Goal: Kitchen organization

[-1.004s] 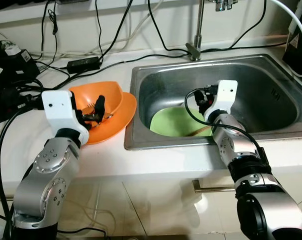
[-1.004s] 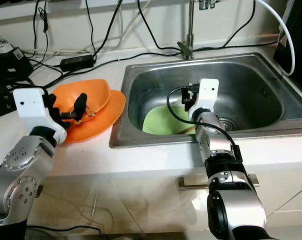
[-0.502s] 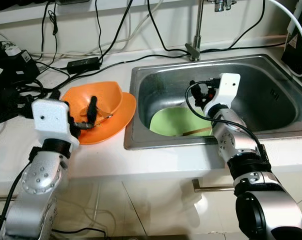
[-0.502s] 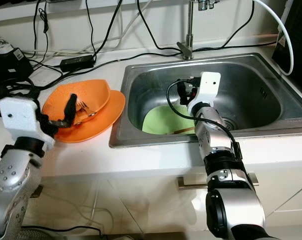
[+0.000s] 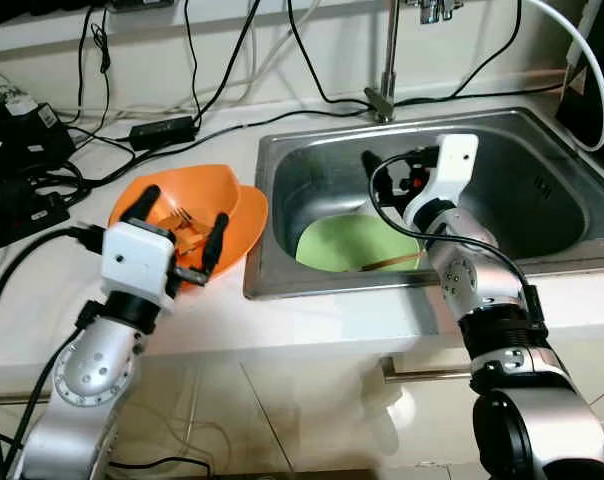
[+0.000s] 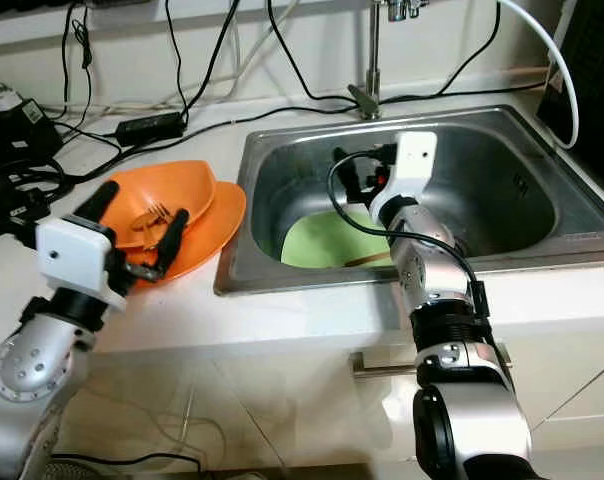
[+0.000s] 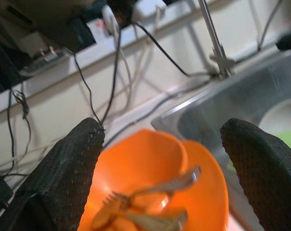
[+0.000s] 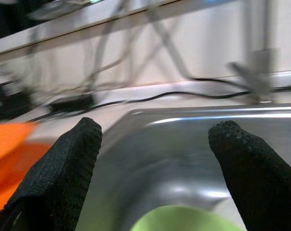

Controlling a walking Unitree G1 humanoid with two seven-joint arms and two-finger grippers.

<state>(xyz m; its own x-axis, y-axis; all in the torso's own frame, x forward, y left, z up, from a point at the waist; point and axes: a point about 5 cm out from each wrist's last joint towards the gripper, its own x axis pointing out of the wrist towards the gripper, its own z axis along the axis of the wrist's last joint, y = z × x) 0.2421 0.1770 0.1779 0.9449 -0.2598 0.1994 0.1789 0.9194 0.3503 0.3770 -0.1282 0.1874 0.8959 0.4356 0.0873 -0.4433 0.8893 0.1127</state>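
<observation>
- Eye views: green plate (image 5: 347, 243) in sink (image 5: 542, 130), partly hidden by right arm. Left gripper (image 5: 179, 226) gapes empty over orange bowl (image 5: 237, 205).
- Left wrist: forks (image 7: 150, 192) in bowl, blurred.
- Right wrist: right gripper (image 8: 155, 168) fingers wide apart, empty, above sink.

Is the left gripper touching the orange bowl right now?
Apart. In the left wrist view the left gripper has both fingers spread wide, with the orange bowl and its forks lying beyond them.
</observation>
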